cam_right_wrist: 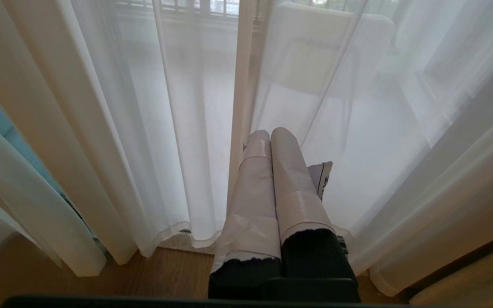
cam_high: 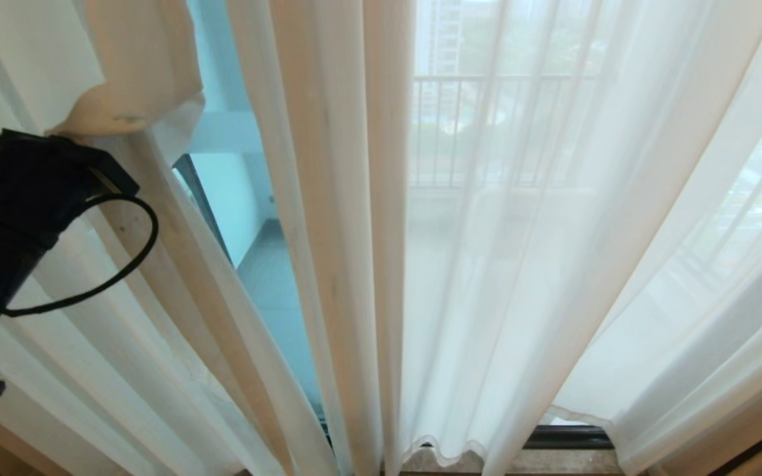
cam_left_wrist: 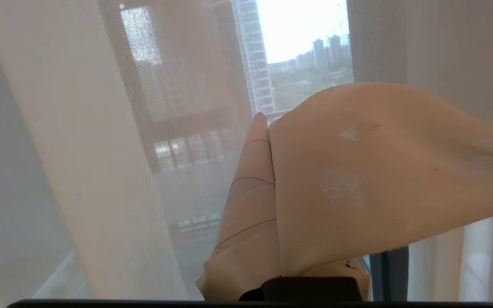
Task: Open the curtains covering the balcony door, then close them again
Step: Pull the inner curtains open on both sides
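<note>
- The left gripper (cam_left_wrist: pixel 272 128) is seen high at the left of the head view, its jaws closed tight on a fold of the curtains (cam_high: pixel 487 264), with sheer fabric draped over the taped fingers (cam_left_wrist: pixel 250 192).
- In the left wrist view the pinched fold (cam_left_wrist: pixel 379 171) is bunched over one side of the jaws, while looser sheer panels hang just beside and beyond them.
- A gap is already parted just to the right of the left jaws in the head view, where bare glass of the balcony door (cam_high: pixel 249 218) and its dark frame are exposed.
- The rest of the curtains hangs well to the right of the left jaws, and the railing (cam_high: pixel 487 125) is made out only through the sheer cloth.
- The right gripper (cam_right_wrist: pixel 272 141) is parked low, jaws pressed together and empty, with the wavy hem (cam_right_wrist: pixel 178 231) hanging just ahead of them above the wooden floor (cam_right_wrist: pixel 101 278).
- The step in hand is judged to be the sideways draw of the panel, with the opening only partly made.
- For a clean pull, the pinch should be kept firm and the fold carried along the line of the rail, level rather than downward, so the cloth is slid and not tugged.
- A slip is the main risk: thin fabric can be dragged out of closed jaws if the pull is rushed.
</note>
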`<state>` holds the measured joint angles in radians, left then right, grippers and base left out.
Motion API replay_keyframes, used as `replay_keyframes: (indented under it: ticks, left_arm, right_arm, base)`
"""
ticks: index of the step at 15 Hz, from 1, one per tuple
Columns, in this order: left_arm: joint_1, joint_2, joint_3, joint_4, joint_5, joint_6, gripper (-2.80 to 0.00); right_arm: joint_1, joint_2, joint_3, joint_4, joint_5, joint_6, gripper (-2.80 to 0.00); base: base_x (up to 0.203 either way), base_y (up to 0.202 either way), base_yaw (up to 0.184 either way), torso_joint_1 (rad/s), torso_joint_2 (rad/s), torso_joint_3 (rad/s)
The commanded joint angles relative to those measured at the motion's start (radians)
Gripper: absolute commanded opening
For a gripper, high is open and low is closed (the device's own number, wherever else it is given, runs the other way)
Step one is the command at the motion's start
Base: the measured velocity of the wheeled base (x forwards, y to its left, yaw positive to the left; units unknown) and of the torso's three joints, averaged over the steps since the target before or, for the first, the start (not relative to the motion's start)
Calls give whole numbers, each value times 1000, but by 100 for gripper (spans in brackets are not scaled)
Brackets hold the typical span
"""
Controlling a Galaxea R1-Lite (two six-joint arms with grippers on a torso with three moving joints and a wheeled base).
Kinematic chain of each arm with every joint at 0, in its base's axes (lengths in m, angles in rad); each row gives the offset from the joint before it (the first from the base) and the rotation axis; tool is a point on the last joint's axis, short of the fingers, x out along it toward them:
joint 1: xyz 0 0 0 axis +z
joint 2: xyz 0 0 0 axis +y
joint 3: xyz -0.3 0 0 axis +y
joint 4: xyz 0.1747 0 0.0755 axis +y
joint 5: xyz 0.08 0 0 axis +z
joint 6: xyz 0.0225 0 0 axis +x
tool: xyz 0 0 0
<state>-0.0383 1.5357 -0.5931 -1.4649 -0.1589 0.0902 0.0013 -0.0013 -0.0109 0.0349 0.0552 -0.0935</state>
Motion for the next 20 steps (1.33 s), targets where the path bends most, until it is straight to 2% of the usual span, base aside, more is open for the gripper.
replay_keyframes:
  ticks: [1, 17, 20]
  left_arm:
    - [1, -46, 34, -9, 13, 0, -280]
    - [-2, -80, 78, -3, 13, 5, -280]
    - [-2, -75, 79, -3, 13, 5, -280]
  right_arm:
    - [0, 1, 0, 0, 0, -1, -280]
    - [0, 1, 0, 0, 1, -1, -280]
    - [0, 1, 0, 0, 0, 0, -280]
  base:
    - [0, 0, 0, 0, 0, 0]
    - [0, 0, 0, 0, 0, 0]
    - [4, 101, -1, -2, 2, 1]
